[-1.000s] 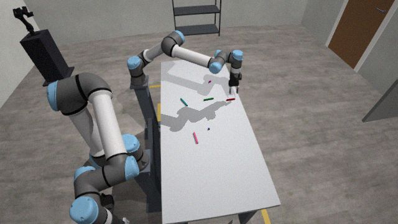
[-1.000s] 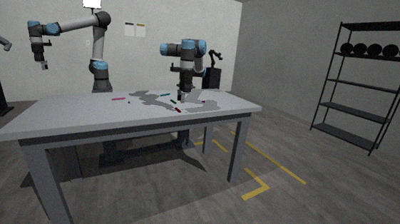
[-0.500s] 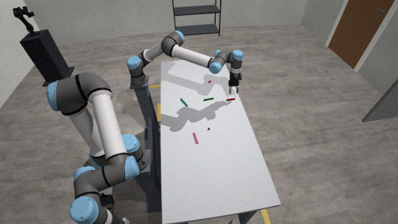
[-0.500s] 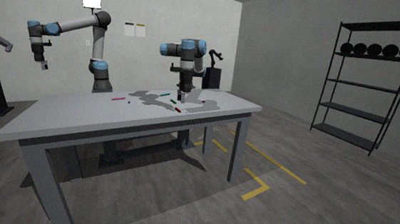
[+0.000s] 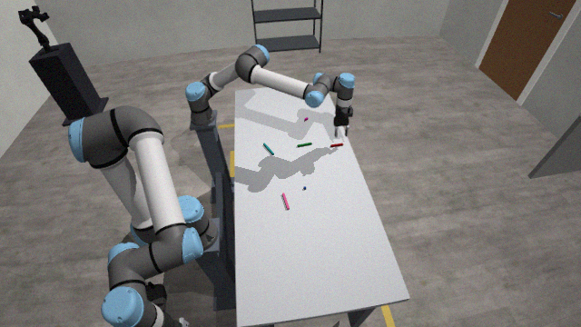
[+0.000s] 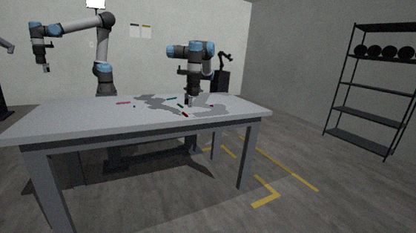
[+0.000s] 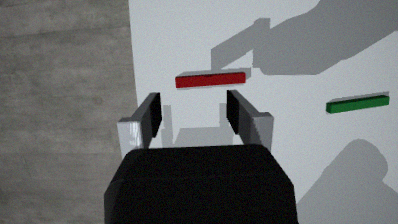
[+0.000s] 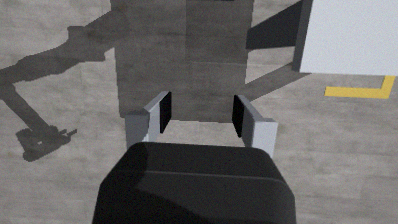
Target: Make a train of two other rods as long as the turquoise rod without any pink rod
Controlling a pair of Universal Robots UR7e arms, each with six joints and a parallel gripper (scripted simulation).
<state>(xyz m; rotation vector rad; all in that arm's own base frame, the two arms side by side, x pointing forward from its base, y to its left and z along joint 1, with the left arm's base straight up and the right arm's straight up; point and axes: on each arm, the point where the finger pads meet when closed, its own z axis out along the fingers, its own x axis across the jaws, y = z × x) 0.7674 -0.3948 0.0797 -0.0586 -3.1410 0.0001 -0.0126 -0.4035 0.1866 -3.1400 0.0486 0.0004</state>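
Observation:
The turquoise rod (image 5: 269, 149) (image 6: 171, 98), green rod (image 5: 304, 144) (image 6: 180, 105) (image 7: 357, 104), red rod (image 5: 337, 145) (image 6: 185, 114) (image 7: 210, 80), magenta rod (image 5: 306, 119) (image 6: 211, 105), blue rod (image 5: 304, 188) (image 6: 134, 106) and pink rod (image 5: 285, 202) (image 6: 123, 102) lie apart on the table. The red rod is near the table's long edge. My left gripper (image 7: 193, 104) is open and empty, above the table beside the red rod. My right gripper (image 8: 202, 106) (image 6: 46, 68) is open and empty, out past the table's end, over the floor.
The white table (image 5: 318, 254) (image 6: 81, 121) (image 8: 355, 40) has its long edge close to the left gripper. The arms' shadows fall across the tabletop. A dark shelf (image 5: 287, 15) (image 6: 377, 90) and a black pedestal (image 5: 68, 82) stand away from the table.

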